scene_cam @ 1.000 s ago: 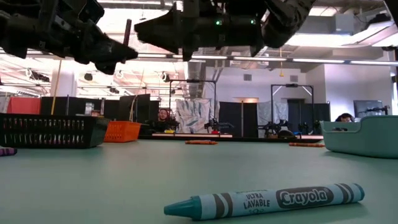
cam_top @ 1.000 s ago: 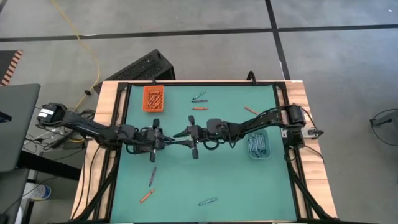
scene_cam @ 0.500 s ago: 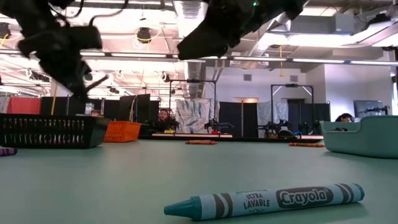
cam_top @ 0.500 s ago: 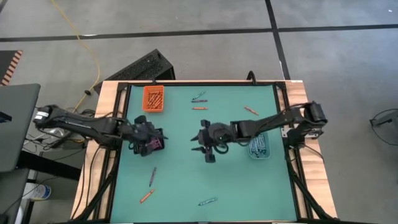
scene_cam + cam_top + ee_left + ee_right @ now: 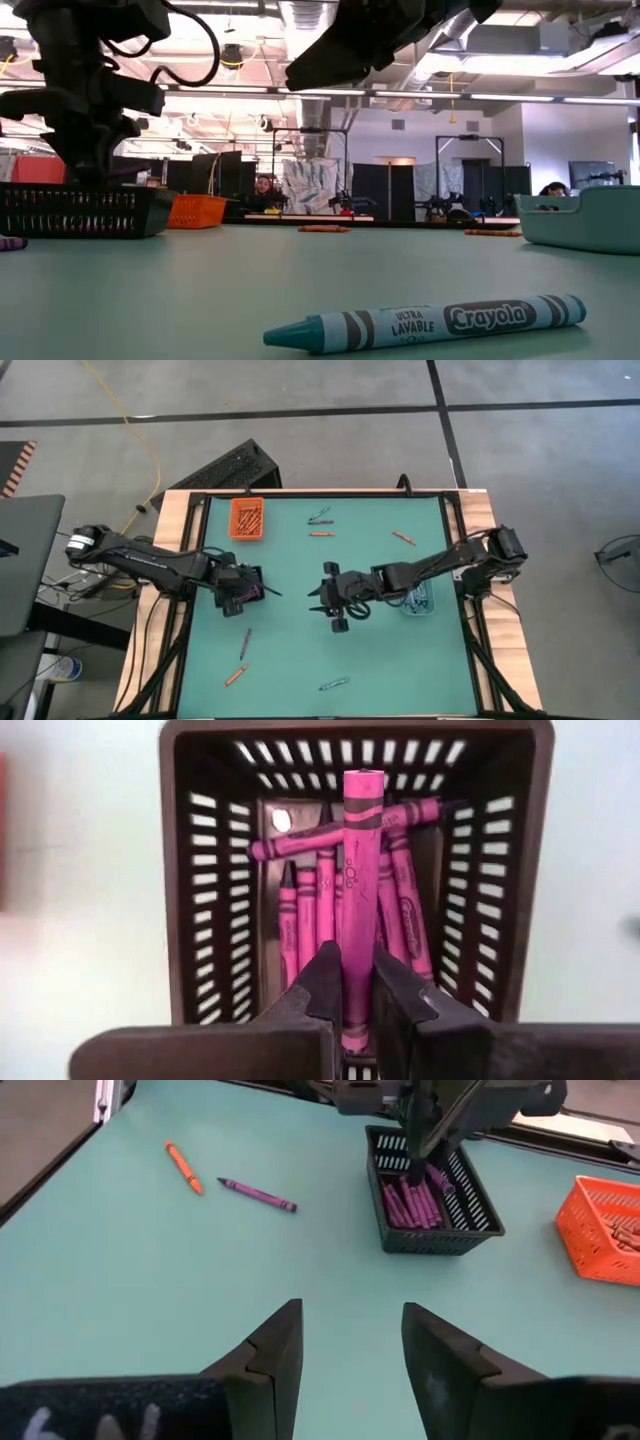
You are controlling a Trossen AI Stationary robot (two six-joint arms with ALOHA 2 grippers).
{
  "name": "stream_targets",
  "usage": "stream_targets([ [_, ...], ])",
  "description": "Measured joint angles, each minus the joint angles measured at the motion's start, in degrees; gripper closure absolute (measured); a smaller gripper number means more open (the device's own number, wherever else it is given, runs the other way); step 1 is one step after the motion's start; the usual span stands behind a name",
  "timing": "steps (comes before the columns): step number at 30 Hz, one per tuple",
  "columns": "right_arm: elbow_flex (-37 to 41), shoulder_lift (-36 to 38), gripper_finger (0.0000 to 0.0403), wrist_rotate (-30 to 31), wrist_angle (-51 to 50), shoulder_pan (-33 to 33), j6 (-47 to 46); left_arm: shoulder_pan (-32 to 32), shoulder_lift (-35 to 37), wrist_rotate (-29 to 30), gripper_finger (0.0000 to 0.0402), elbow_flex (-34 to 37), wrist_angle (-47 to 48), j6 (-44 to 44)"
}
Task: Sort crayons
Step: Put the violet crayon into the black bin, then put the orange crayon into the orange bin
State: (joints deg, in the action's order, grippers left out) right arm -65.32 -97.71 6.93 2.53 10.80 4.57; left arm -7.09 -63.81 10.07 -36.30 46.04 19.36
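Over black tray: left tool grips pink crayon | right tool released, withdrawn mid-desk | teal tray seemingly unmoved

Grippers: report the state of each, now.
Left gripper: shut on a pink crayon, over the black basket.
Right gripper: open, holding nothing, above the mat mid-table.

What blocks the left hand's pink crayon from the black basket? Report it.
Nothing visible. The left hand, shut on the pink crayon, hangs right over the open black basket; only other pink crayons lie inside.
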Motion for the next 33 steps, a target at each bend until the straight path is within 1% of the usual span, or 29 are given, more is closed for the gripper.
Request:
stream_targets([
  [4,0.0,0.0,0.0239,0.7,0.3,-0.1,-1.6,0.0,-1.5,-2.3,0.0373,-1.5,1.5,0.8],
  [10,0.0,0.0,0.024,0.7,-1.6,0.8,-3.0,0.0,-2.6,-1.8,0.0307,-3.6,5.5,2.8],
  [14,0.0,0.0,0.024,0.7,-3.0,1.4,-3.0,0.0,-2.6,-1.8,0.0272,-6.2,8.5,1.5],
  [18,0.0,0.0,0.024,0.7,-4.9,2.4,-3.1,-0.1,-2.5,-1.4,0.0256,-9.7,9.8,0.7],
  [20,0.0,0.0,0.024,0.7,-5.8,3.1,-3.1,-0.8,-2.2,0.9,0.0255,-10.5,8.5,0.9],
  [23,0.0,0.7,0.024,0.7,-7.8,4.5,-3.1,-3.2,-1.7,7.7,0.0254,-9.6,0.0,-1.1],
  [25,0.0,1.9,0.024,0.7,-10.2,5.6,-2.0,-5.2,-1.7,12.6,0.0254,-7.3,-10.0,-3.9],
  [26,0.0,2.5,0.024,0.7,-11.2,6.1,-1.1,-6.2,-1.8,13.9,0.0254,-5.9,-16.4,-6.3],
  [28,0.0,4.0,0.024,0.7,-12.7,7.1,0.5,-8.3,-1.8,13.9,0.0254,-2.6,-29.9,-12.5],
  [30,0.0,5.7,0.024,0.7,-14.2,8.0,1.7,-10.0,-1.8,12.2,0.0254,0.9,-42.2,-19.0],
  [32,0.1,7.7,0.024,0.7,-15.4,8.8,2.9,-11.4,-1.1,11.1,0.0253,3.8,-50.7,-24.1],
  [33,0.6,8.8,0.024,0.7,-15.5,9.1,3.7,-11.9,-0.2,11.2,0.0253,5.0,-52.5,-26.0],
])
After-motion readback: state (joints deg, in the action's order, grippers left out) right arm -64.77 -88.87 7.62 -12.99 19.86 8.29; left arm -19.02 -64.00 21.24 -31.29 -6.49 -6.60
